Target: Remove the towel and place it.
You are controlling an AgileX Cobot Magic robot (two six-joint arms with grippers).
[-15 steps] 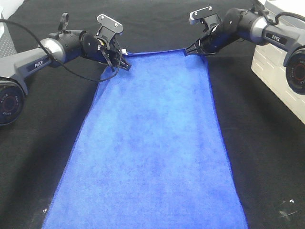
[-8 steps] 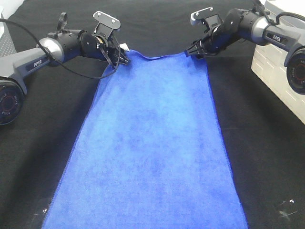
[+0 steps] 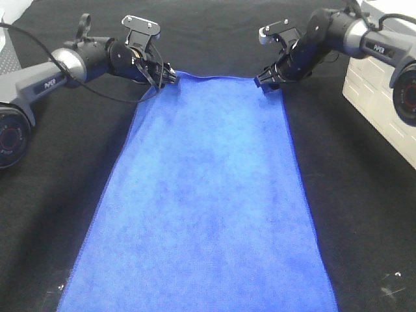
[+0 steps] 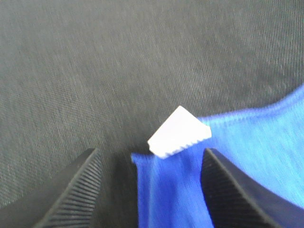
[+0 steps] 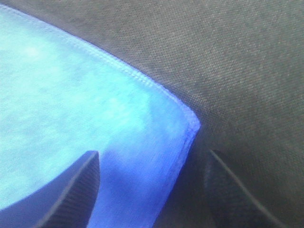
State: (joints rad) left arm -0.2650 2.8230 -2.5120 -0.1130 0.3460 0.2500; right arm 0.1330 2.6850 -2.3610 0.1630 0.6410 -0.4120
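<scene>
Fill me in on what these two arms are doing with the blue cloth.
A two-arm robot is laying out a blue towel, which lies flat along the black table covering. The left gripper sits at the far corner with the white tag; the right gripper sits at the other far corner. Both wrist views show the jaws spread apart with the corner lying loose between them, so neither is gripping the towel.

high overview; wrist close-ups of towel [image 3: 208, 195] corners
</scene>
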